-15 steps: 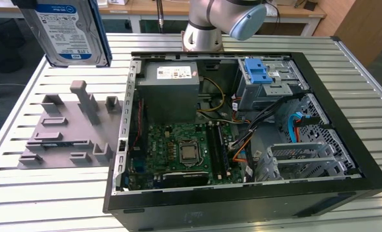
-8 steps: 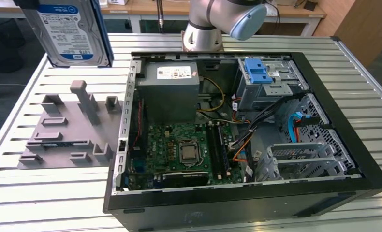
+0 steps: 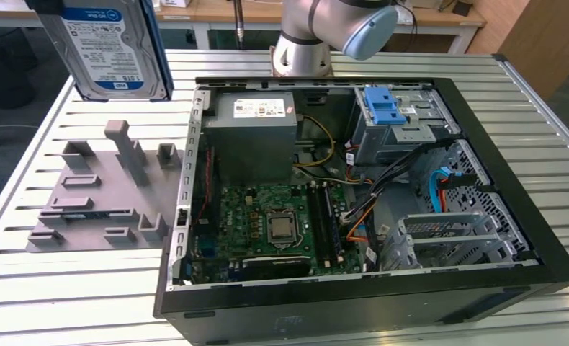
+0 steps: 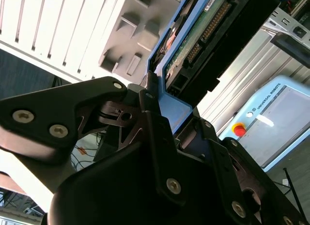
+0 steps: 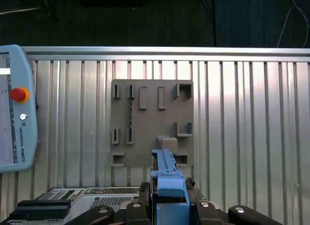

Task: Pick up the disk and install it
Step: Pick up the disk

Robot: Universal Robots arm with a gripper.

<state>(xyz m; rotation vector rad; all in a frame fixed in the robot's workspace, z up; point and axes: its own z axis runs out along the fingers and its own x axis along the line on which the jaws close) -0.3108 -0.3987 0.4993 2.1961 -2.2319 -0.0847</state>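
Observation:
The disk [image 3: 111, 47], a silver drive with a blue-and-white label and blue side rails, hangs upright in the air at the exterior view's upper left, above the grey holder plate [image 3: 97, 191]. In the second wrist view my gripper [image 4: 162, 106] is shut on the disk [image 4: 203, 36], whose green circuit-board side faces the camera. The first wrist view shows the disk [image 5: 169, 184] edge-on between the black fingers [image 5: 140, 205], with the holder plate [image 5: 150, 123] lying below it.
An open computer case [image 3: 515, 288] lies on the slatted table [image 3: 63, 295], to the exterior view's right of the plate. Inside are a grey power supply [image 3: 256, 122], a motherboard [image 3: 275, 223] and a drive cage with a blue latch [image 3: 385, 108]. A teach pendant [image 5: 14, 108] lies on the table.

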